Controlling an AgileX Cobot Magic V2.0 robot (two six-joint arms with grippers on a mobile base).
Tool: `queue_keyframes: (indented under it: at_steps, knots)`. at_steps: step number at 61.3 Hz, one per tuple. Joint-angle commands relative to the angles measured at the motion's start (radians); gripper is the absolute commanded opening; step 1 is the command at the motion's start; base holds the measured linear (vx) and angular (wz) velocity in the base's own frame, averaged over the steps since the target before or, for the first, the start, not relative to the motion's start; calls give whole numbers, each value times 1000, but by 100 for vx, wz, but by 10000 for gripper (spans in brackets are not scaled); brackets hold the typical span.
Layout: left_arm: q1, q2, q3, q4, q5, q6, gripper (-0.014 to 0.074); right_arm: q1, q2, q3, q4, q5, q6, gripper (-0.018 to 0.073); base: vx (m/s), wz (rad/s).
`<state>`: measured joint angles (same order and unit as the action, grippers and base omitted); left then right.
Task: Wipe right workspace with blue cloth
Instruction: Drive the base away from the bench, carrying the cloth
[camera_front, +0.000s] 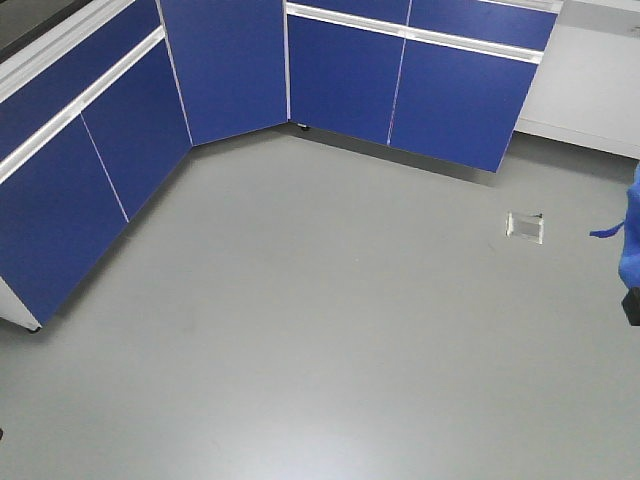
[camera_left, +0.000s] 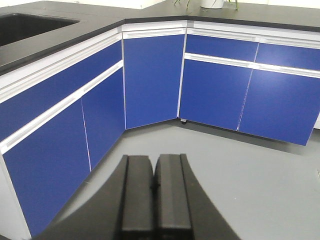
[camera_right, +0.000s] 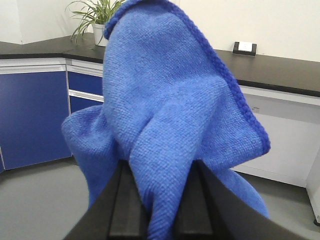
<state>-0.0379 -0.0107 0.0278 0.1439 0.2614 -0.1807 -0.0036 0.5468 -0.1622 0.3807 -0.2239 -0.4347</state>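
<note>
So the right gripper (camera_right: 161, 212) is clamped on the blue cloth (camera_right: 165, 105), held bunched in the air, probably just for carrying. The right workspace (camera_right: 285, 72) sits upper right behind it, well apart. Meanwhile the left gripper (camera_left: 154, 187) is closed on nothing, idle.

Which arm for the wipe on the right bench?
Right: the right gripper is shut on the blue cloth, facing the black benchtop with the small box. The left gripper is shut, empty, facing blue cabinets.
</note>
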Motion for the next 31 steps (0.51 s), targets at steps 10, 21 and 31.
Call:
queue_keyframes:
  at_steps: [10,21,31]
  knots:
    - [-4,-16,30,1,-78,-8,-6,-3,8,-31,-10,-81,-6,0,0,0]
    - [-4,-16,30,1,-78,-8,-6,-3,8,-31,-10,-81,-6,0,0,0]
    - [-4,-16,30,1,-78,-8,-6,-3,8,-31,-10,-81,-6,0,1,-4]
